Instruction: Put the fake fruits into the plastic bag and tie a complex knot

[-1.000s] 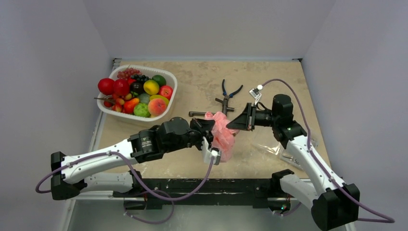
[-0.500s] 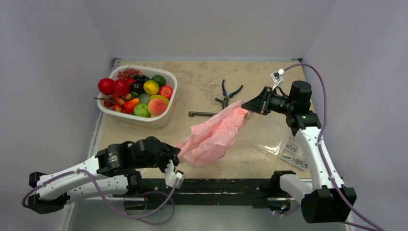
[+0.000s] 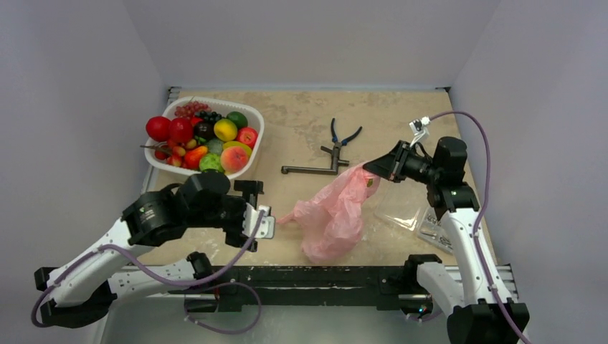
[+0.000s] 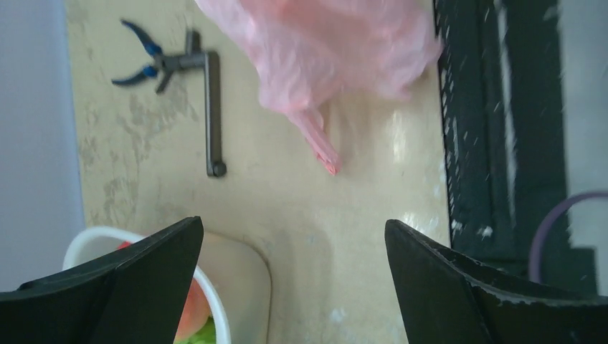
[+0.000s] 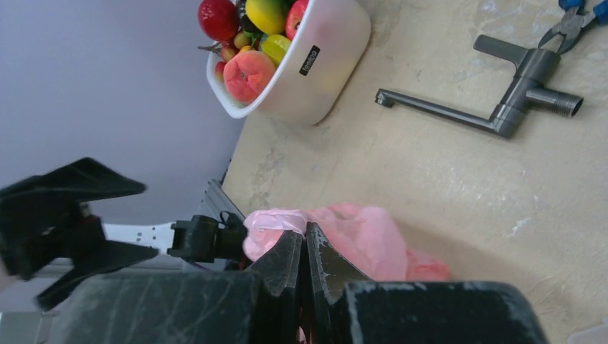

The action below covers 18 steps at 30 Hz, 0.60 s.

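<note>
The left gripper stood with its jaws fully apart and nothing between them. It hung over the near left part of the table, just near of the white basket. In the left wrist view, both fingers framed bare table surface, and the basket rim appeared at the lower left.

The right gripper was closed on the far right corner of the plastic bag. In the right wrist view, the fingertips met with pink film pinched between them. This gripper was raised above the table at centre right and pointed left.

The plastic bag draped from the right gripper down and left to the table. Its crumpled body rested near the near edge, at the centre. A narrow twisted tail of the film extended left from the body and lay on the table, apart from the left gripper.

The fake fruits were piled in the white basket at the far left of the table, well apart from the bag.

A grey metal faucet lay on the table just far of the bag. Blue-handled pliers lay beyond the faucet. A clear box of hardware lay at the near right, under the right arm.
</note>
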Available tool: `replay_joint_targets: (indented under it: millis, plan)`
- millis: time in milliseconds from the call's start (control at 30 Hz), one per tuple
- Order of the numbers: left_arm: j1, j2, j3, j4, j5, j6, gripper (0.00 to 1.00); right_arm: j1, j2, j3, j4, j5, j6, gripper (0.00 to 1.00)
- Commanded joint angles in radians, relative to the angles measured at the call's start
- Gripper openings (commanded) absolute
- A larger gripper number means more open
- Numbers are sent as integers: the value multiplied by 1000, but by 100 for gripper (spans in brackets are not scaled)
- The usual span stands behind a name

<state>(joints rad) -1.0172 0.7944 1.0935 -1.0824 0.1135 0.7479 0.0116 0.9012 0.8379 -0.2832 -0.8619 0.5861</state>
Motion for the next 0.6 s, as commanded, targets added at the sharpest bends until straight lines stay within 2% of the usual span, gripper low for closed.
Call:
replay_joint_targets:
  millis: [0, 67, 133, 200, 267, 433, 567]
  plan:
    - [9, 69, 246, -10, 256, -307, 100, -1, -24, -47, 77, 53, 124, 0]
    - [6, 140, 297, 64, 247, -370, 100, -1, -19, -50, 76, 68, 154, 0]
    - [-50, 211, 305, 136, 165, -373, 100, -1, -6, -68, 83, 65, 209, 0]
    - [-175, 257, 245, 239, 9, -292, 100, -1, 19, -84, 88, 62, 252, 0]
    - [-272, 288, 166, 424, -116, -255, 100, -4, 28, -103, 104, 66, 308, 0]
    - [-408, 400, 112, 766, -232, -185, 100, -9, 64, -116, 124, 62, 375, 0]
    - [-472, 560, 113, 867, -374, -72, 100, -9, 95, -126, 155, 41, 415, 0]
